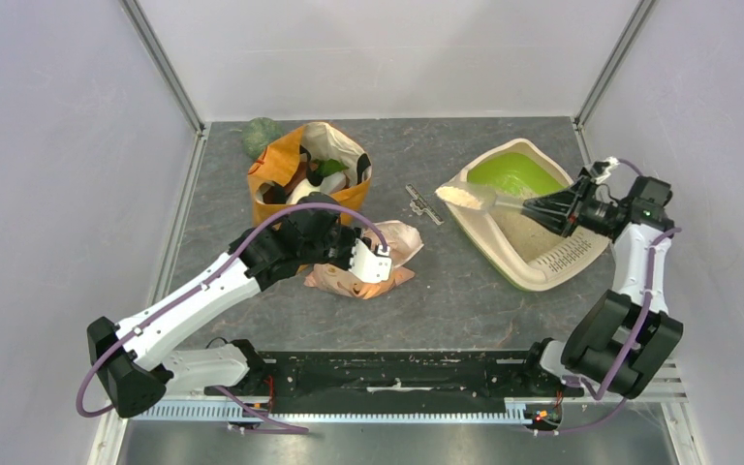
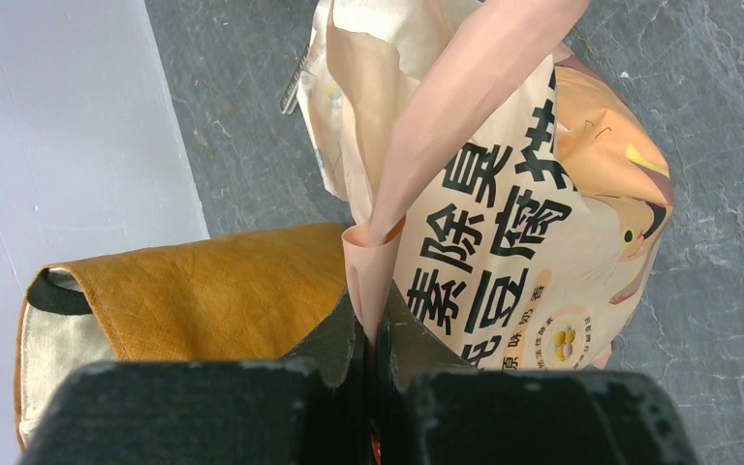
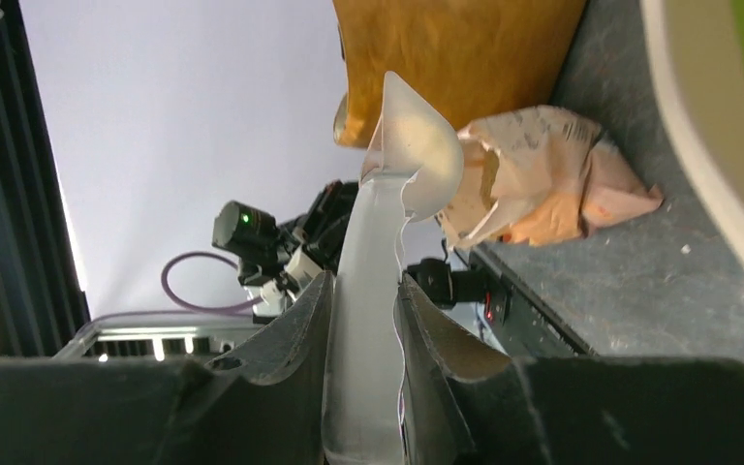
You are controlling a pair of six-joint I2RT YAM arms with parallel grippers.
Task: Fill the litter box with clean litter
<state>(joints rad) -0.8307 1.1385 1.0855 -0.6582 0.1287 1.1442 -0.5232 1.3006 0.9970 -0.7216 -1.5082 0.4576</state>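
Observation:
The cream litter box (image 1: 492,231) lies at the right, its lime-green floor bare at the far end and its slotted grille (image 1: 567,257) at the near end. Clean litter (image 1: 526,232) covers part of its floor. My right gripper (image 1: 554,208) is shut on the handle of a translucent scoop (image 1: 472,197), (image 3: 387,223). The scoop's bowl holds pale granules and hangs over the box's left rim. My left gripper (image 1: 373,262), (image 2: 376,320) is shut on a folded edge of the peach litter bag (image 1: 397,247), (image 2: 504,223), which slumps on the table.
An orange paper shopping bag (image 1: 281,165), (image 2: 203,291) stuffed with items stands behind the litter bag, a green object (image 1: 260,136) beyond it. A small metal clip (image 1: 424,205) lies between the bags and the box. Walls enclose the table on three sides.

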